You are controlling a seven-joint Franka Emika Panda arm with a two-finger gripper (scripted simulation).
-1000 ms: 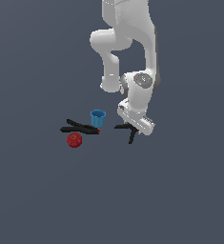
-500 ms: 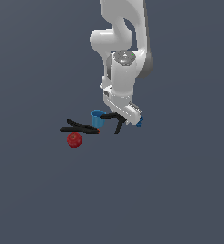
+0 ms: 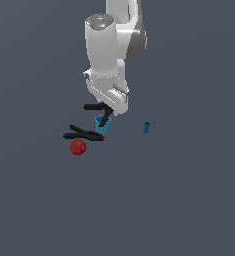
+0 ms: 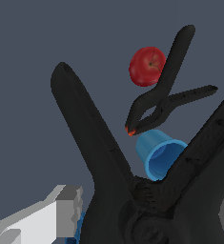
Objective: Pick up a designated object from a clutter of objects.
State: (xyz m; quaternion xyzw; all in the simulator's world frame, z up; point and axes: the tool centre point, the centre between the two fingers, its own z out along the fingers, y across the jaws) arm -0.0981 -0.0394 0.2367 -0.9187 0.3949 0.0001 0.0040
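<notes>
Splayed-handled small black spring clamp (image 3: 101, 111) is clamped in the end effector (image 3: 110, 112), lifted clear above the blue cup (image 3: 103, 125) (pickup looks basically done); longer black clamp (image 3: 83, 134) remains on the desk.

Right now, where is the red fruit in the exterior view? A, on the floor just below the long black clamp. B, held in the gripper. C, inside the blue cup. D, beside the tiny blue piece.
A: the red fruit lies on the floor just below the long black clamp, outside the blue cup and far from the tiny blue piece.
</notes>
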